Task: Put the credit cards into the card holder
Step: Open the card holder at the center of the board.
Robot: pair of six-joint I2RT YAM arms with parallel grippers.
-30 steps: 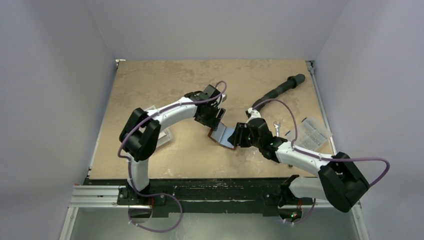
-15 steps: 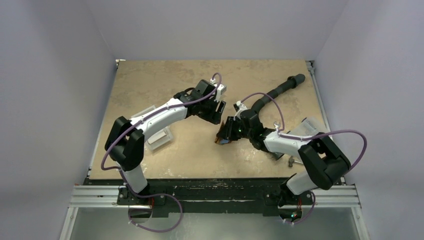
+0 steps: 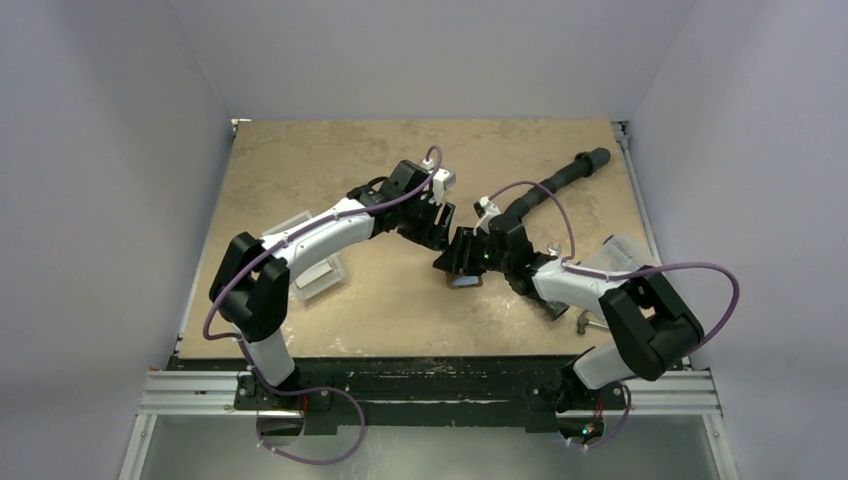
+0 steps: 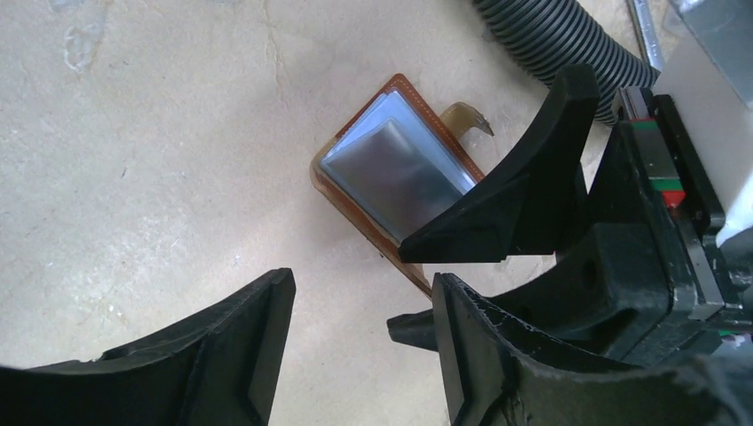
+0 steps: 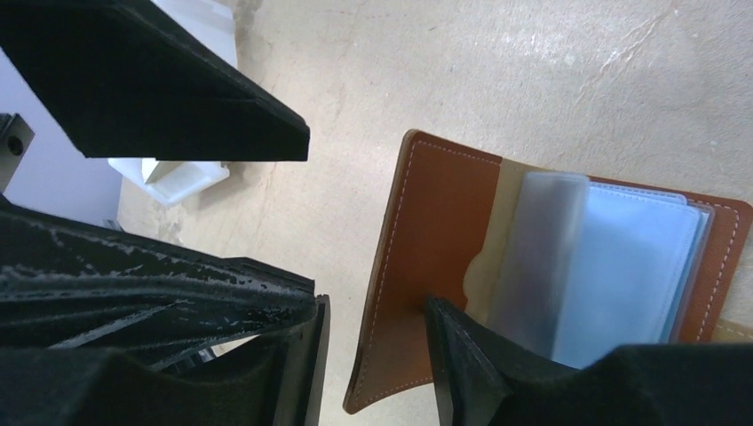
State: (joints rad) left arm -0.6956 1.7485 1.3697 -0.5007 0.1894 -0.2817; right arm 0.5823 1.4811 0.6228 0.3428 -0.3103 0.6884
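The card holder [image 5: 435,222] is lying open around the middle of the table [image 3: 300,160], brown leather with pale bluish credit cards [image 5: 622,266] stacked on one half. The right claw [image 5: 371,306] is hanging spread over its bare flap, and the left claw [image 4: 360,297] is hovering released just beside it. Beige mottled top, pale lilac walls [image 3: 100,150] boxing it in.

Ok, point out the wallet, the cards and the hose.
wallet [image 5: 439,222], right wrist view, on the brown inner flap.
cards [image 5: 635,266], right wrist view, on the top bluish face.
hose [image 3: 565,178], top view, midway along its ribbed length.
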